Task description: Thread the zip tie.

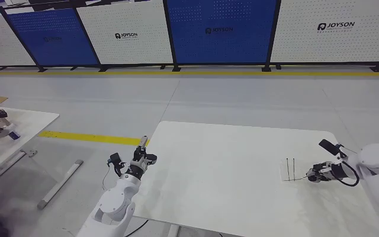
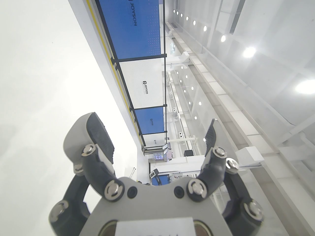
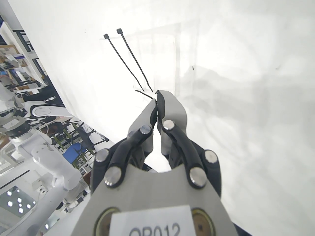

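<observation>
Right gripper [image 3: 156, 96]: fingers drawn together until the pads meet at the tips, pinching a thin black strand [image 3: 144, 94] that curves out from between them. The right wrist view cannot settle whether this strand is the tail of one of the ties or a separate piece. Left gripper [image 2: 155, 124]: fingers spread wide, nothing between them and touching nothing.

Top view: the white tabletop [image 1: 225, 178] carries two ties [image 1: 287, 169] near its right edge, lying side by side and almost parallel, running from the far side toward the near side. The right gripper is low over the surface, just beside their near ends, between them and the right edge. The left gripper stands at the left edge, toward the far-left corner, well apart from the ties.

Right wrist view: detail the top view lacks. Each tie is black, with a small square head at the end away from the gripper. The two tails draw closer together as they approach the fingertips and stop just short of them. The ties lie flat on the surface.

Left wrist view: the ribbed black pad [image 2: 99, 133] of one finger faces the open gap, with the tabletop running along one side of the gripper.
</observation>
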